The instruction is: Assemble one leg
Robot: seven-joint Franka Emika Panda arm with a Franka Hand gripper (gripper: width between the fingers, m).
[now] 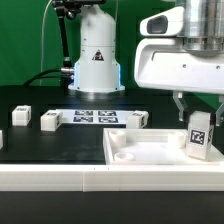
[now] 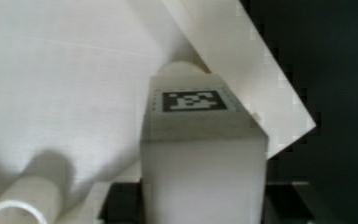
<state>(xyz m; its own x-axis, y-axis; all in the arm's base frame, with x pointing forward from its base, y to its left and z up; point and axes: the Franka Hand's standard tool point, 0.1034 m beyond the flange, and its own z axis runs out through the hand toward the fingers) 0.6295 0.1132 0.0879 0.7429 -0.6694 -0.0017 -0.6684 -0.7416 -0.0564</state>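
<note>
Leg (image 1: 200, 137): short white plastic post, black-and-white tag on one face. It stands directly below the jaws, lower end on or just over the near corner of the white tabletop (image 1: 145, 150), leaning slightly. In the wrist view the leg (image 2: 202, 165) runs straight out from between the jaws, tag toward the camera, tabletop (image 2: 51, 90) alongside.

Jaws: one finger on each side of the leg's upper end. The pads press on it and hold it.

Handling, judged: light, rigid, not fragile. The smooth plastic faces are likely slippery, so a weak pinch could let it twist. Best hold is across two opposite flat faces near the upper end, leaving the lower end free for the corner socket.

Surface: black, matte. Beyond the jaws, toward the arm's base (image 1: 97, 55), lies the marker board (image 1: 95, 117). Four spare legs lie apart from the jaws (image 1: 140, 118) (image 1: 50, 120) (image 1: 20, 115). Green backdrop (image 1: 30, 40) behind.
</note>
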